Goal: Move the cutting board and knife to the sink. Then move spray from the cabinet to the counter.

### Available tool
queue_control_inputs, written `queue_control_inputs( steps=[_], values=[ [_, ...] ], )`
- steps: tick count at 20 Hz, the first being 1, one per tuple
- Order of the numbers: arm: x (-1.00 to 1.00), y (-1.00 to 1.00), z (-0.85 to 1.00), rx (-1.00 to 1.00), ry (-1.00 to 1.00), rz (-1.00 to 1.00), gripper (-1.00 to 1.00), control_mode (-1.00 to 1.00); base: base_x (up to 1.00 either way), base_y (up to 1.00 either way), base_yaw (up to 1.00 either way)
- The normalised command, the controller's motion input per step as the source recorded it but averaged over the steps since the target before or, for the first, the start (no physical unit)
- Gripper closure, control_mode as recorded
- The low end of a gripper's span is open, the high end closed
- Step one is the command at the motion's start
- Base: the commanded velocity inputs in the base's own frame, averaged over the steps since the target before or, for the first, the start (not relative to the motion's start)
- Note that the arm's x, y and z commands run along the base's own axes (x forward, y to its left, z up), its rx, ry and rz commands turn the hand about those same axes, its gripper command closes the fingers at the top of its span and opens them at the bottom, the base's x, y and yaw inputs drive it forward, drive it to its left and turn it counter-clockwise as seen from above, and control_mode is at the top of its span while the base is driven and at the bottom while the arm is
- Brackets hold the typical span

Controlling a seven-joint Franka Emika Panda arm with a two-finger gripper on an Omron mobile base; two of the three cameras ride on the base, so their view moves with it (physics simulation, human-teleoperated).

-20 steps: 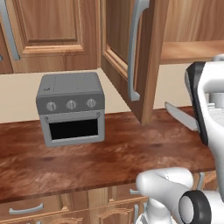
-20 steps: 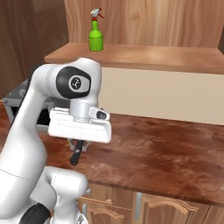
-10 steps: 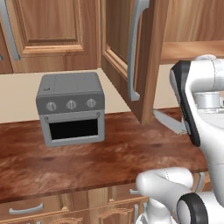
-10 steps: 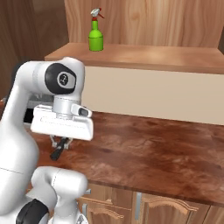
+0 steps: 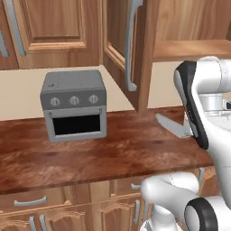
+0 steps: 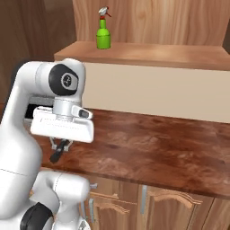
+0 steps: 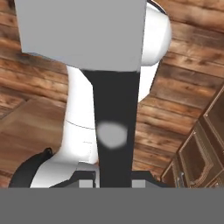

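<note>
Gripping the knife [image 7: 114, 109] by its black handle, the gripper [image 6: 61, 148] hangs under the white hand block just off the front edge of the counter [image 5: 113, 153], its fingers pinched nearly together around that handle. From the left side the broad silver blade [image 5: 173, 127] sticks out from behind the white arm, pointing toward the toaster oven [image 5: 75, 104], raised a little over the wood and not resting on it. From the right side only the dark handle end shows, dangling below the hand. Looking down along the hand, the blade is a wide grey slab at the top and the handle a black bar running straight down into the fingers, with the robot's own rounded body and the wooden floor beneath. The toaster oven sits further along the counter against the pale wall, well apart from the knife. Above, the cabinet [image 5: 135, 49] stands with its door swung open, the long grey bar handle facing out. Inside, on the wooden shelf [image 6: 148, 51], the spray [image 6: 103, 34] stands upright near the shelf's left end, green with a red-and-white trigger top. Lower cabinets [image 6: 161, 204] with small curved handles run under the counter.
</note>
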Motion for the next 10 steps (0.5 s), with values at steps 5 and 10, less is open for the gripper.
queue_control_inputs(
  steps=[5, 10],
  values=[
    [0.00, 0.00, 0.00, 0.00, 0.00, 0.00, 1.00, 1.00, -1.00, -0.32, 0.07],
    [0.00, 0.00, 0.00, 0.00, 0.00, 0.00, 1.00, 1.00, -1.00, -0.29, 0.28]
  ],
)
